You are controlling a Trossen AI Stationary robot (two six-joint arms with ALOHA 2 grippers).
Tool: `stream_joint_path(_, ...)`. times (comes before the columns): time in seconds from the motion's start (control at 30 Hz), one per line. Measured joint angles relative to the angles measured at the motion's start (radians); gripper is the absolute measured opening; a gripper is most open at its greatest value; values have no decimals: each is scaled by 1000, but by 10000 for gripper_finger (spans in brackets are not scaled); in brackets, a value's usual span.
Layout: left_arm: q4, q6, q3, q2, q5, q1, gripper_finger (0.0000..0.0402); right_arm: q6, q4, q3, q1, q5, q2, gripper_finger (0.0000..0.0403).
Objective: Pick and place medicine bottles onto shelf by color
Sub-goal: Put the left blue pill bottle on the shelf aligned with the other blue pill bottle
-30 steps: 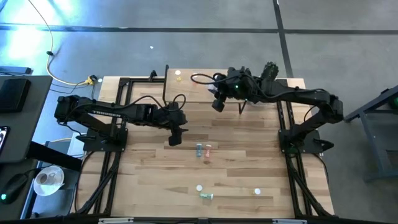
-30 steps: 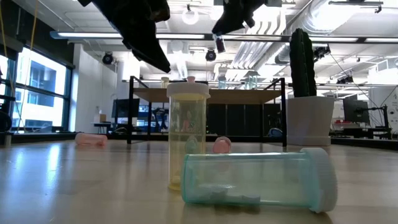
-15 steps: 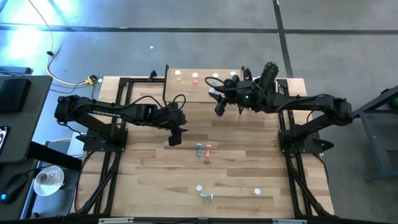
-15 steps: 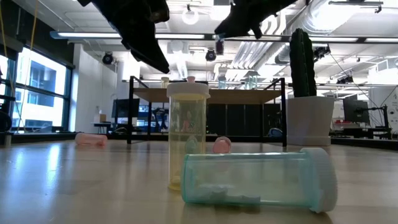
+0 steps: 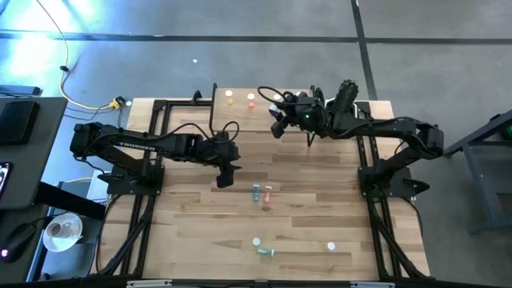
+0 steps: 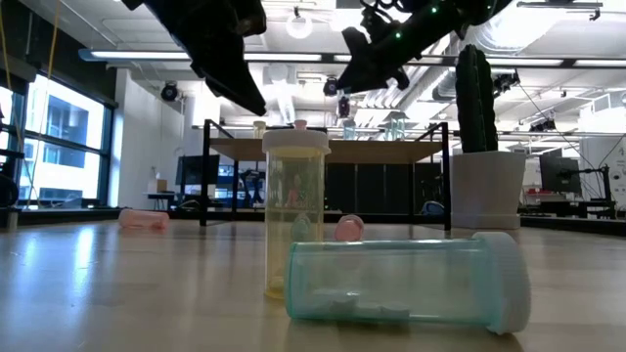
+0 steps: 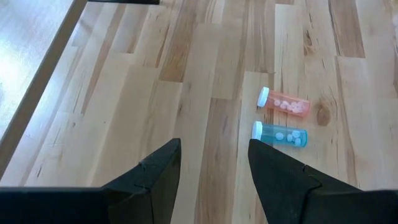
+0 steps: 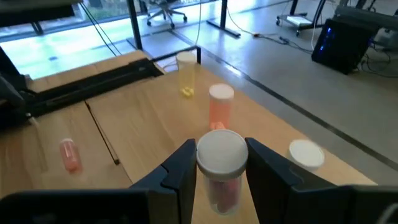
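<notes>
Right tool (image 8: 219, 163) clamped on a white-capped pink plastic bottle (image 8: 221, 167) over the light-wood shelf (image 8: 149, 118).
Light, stiff, probably slick; best gripped across the body below the cap. Left tool (image 7: 213, 163) apart.

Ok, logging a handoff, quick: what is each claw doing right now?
Left claw: open, empty, above the table.
Right claw: shut on a pink bottle, over the shelf.

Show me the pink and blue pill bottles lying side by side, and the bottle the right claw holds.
pink lying bottle (image 7: 287, 105), left wrist view, clear body.
blue lying bottle (image 7: 283, 135), left wrist view, clear body.
white-capped pink bottle (image 8: 219, 153), right wrist view, cap top.
</notes>
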Motion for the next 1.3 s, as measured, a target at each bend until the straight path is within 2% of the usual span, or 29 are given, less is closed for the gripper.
stream_joint_path(0.53,-1,0,0,0,2,0,179,21,-56,0,-16,20,62,108)
stream_joint_path(1.3,-2,0,0,0,1,0,179,-6,-83,0,-36,10,64,108)
